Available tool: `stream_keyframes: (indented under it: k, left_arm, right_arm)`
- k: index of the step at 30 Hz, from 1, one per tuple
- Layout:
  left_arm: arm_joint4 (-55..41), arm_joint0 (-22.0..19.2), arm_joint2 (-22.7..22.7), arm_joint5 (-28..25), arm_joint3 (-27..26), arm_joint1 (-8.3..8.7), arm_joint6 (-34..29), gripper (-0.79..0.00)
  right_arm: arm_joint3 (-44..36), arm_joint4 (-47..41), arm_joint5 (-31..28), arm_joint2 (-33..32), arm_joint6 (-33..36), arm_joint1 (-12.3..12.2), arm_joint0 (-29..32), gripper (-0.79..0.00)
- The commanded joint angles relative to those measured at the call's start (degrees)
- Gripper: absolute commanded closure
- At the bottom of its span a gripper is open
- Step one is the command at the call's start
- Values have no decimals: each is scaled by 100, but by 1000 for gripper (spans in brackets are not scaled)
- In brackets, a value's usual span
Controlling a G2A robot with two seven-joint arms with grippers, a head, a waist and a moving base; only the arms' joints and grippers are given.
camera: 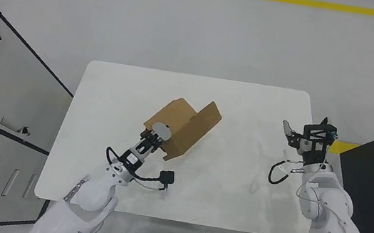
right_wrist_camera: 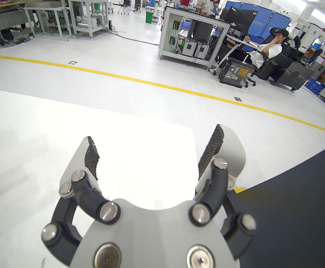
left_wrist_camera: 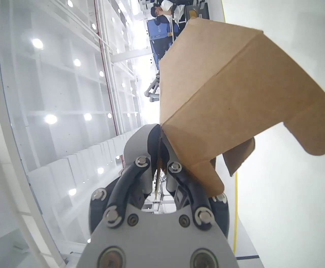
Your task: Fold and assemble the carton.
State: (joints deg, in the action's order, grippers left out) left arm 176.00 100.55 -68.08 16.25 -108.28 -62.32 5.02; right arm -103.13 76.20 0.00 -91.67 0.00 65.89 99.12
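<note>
The step in hand looks like raising the flat blank into a tube: the brown corrugated cardboard carton (camera: 187, 125) is partly opened but not squared, and its end flaps hang loose. The next move probably calls for the second arm to come across and brace the opposite wall, so the panels can be pushed square before any flap is folded in (with a single pinch the board would likely just swing)

Nearest the robot, the left arm enters over the white, round-cornered table (camera: 233, 195) from 7 o'clock and stretches toward 1 o'clock, wrist low. The left gripper (camera: 158, 135) is clenched on the carton's near panel, with the thin board edge caught between its pads (left_wrist_camera: 154, 146). The carton lies just past it, close to the table's middle. One panel spreads toward 10 o'clock and a taller wall stands on the 2 o'clock side. Whether its lower edge touches the table I cannot tell

Farther out, the right arm rises from 4 o'clock to the table's 3 o'clock edge. The right gripper (right_wrist_camera: 155, 147) is released, jaws spread wide with nothing between them, pointing toward 12 o'clock and well apart from the carton
</note>
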Motion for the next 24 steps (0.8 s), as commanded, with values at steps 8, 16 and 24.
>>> stream_keyframes:
  k: [8, 16, 24]
  left_arm:
    - [1, -216, 326, -23, -33, 510, -325, 0]
    - [-48, -214, 327, -45, -32, 506, -324, 0]
    - [-2214, -202, 191, -971, -51, 458, 244, 0]
  right_arm:
    - [0, 0, 0, 0, 0, 0, 0, -785]
    - [0, 0, 0, 0, 0, 0, 0, -785]
    - [-19, -139, -399, -19, 138, -4, 21, -785]
